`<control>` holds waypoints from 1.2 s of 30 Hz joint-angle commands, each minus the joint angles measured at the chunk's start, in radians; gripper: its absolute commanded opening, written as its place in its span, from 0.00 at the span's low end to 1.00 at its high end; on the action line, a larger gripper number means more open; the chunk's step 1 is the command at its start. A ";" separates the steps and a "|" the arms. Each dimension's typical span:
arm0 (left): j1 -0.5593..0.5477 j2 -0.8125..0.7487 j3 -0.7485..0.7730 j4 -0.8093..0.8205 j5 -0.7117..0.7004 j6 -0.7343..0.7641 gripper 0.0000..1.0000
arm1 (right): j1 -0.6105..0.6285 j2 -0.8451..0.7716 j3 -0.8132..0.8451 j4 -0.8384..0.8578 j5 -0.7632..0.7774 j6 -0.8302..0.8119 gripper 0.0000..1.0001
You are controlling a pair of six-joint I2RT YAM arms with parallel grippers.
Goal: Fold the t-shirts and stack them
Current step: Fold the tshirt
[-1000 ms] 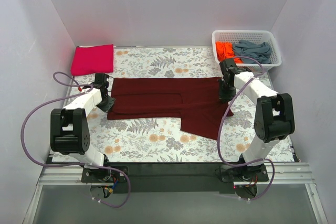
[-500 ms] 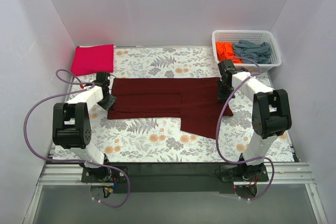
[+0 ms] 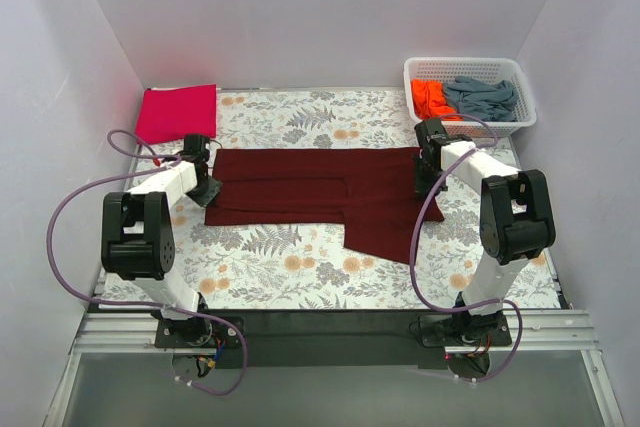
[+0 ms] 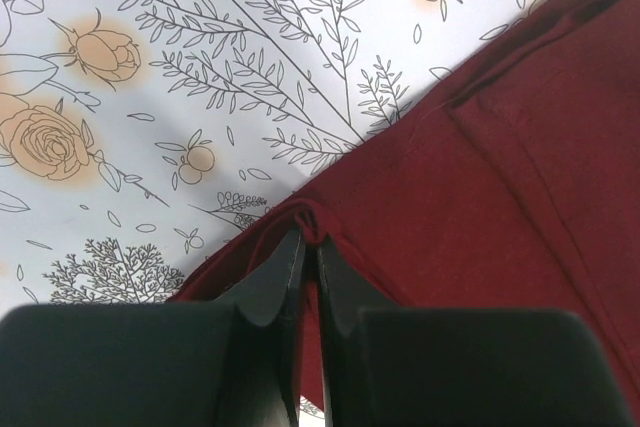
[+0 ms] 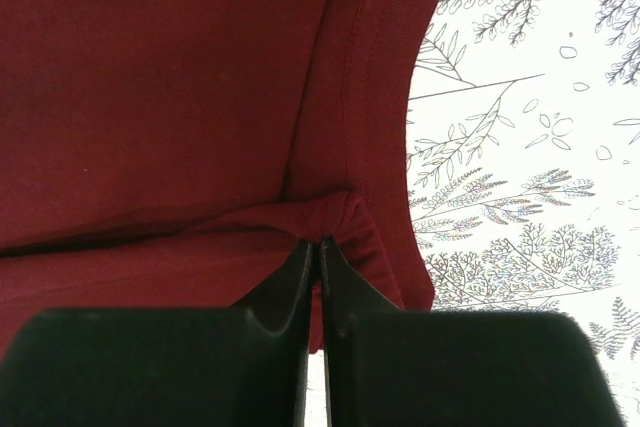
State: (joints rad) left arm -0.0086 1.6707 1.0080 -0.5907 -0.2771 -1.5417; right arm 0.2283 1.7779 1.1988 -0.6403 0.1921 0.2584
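maroon shirt [image 3: 300,187]: partly folded, left gripper [image 4: 308,245] and right gripper [image 5: 318,245] pinched tight on its ends.
pink shirt [image 3: 177,113] folded; orange shirt [image 3: 430,97], grey shirt [image 3: 482,97] unfolded in basket [image 3: 465,63].

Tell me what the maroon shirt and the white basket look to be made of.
The maroon t-shirt: soft matte knit cloth, likely cotton; fine weave, a stitched hem and bunching folds show. The basket: rigid white plastic, probably; moulded lattice walls.

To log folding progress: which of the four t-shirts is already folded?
The magenta-pink t-shirt, a neat rectangle at the far left corner. The maroon t-shirt lies partly folded; the orange t-shirt and grey-blue t-shirt sit crumpled in the basket.
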 commanded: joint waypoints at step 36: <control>-0.133 -0.574 -0.293 0.080 -0.074 0.223 0.92 | 0.534 -0.437 -0.453 0.031 0.027 0.214 0.59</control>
State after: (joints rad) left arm -0.1356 1.1133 0.7258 -0.5453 -0.3325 -1.3403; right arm 0.7288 1.3022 0.7403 -0.6239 0.1444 0.4194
